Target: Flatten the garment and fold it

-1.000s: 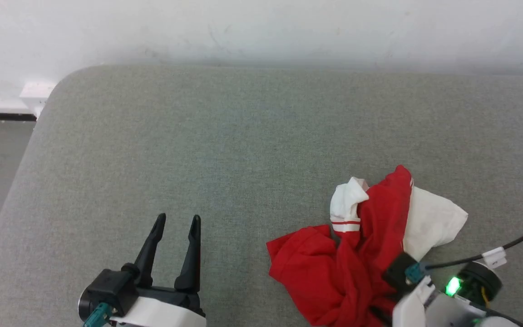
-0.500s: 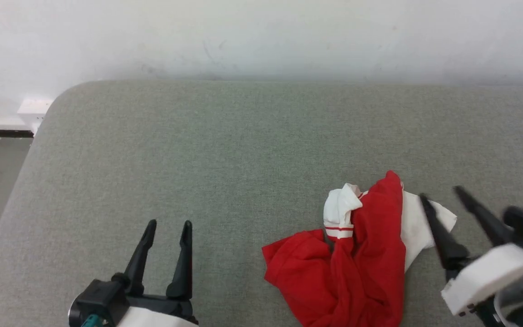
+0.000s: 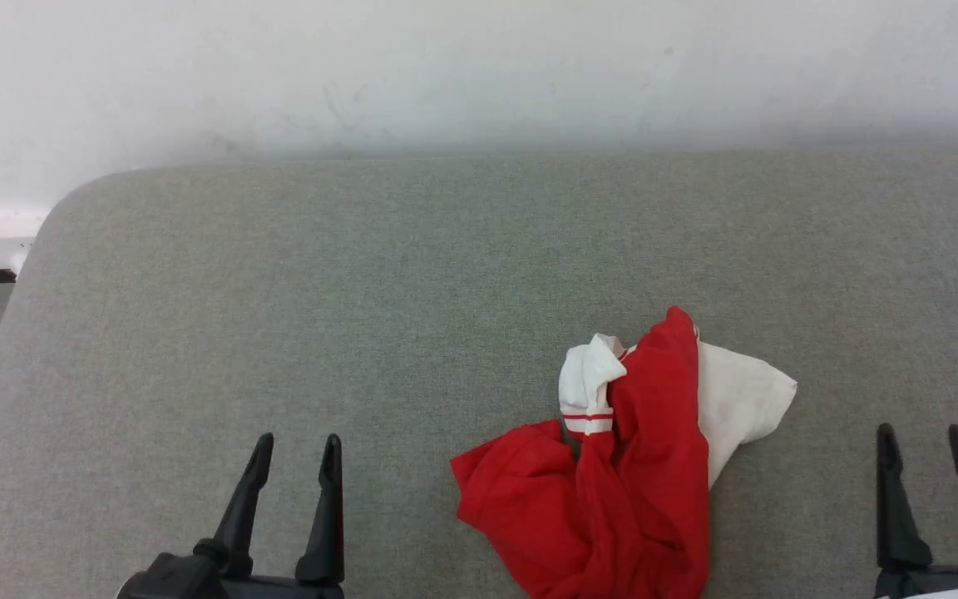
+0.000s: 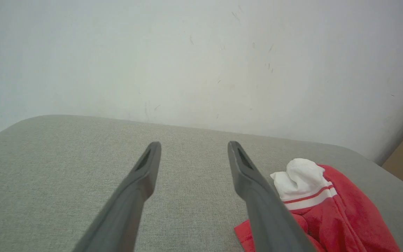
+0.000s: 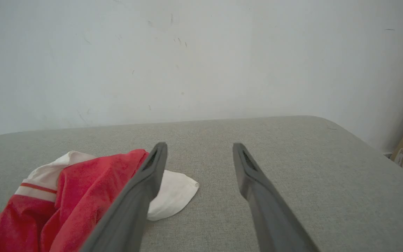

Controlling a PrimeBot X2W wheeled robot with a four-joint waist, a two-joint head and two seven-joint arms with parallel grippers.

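– Garment (image 3: 654,466) location?
– Crumpled red heap, striped white sleeve showing, on grey padded surface (image 3: 362,291), near side, between the grippers, touching neither.
– Fingers?
– Left gripper (image 3: 298,441) spread, empty. Right gripper (image 3: 920,433) likewise. White wall (image 3: 446,66) behind.

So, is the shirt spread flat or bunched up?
Bunched up: the shirt lies in a crumpled heap on the grey cushion, one white sleeve sticking out.

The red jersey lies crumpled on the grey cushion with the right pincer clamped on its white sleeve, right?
No: the head view shows the right pincer open and apart from the jersey, gripping nothing. The jersey does lie crumpled on the grey cushion.
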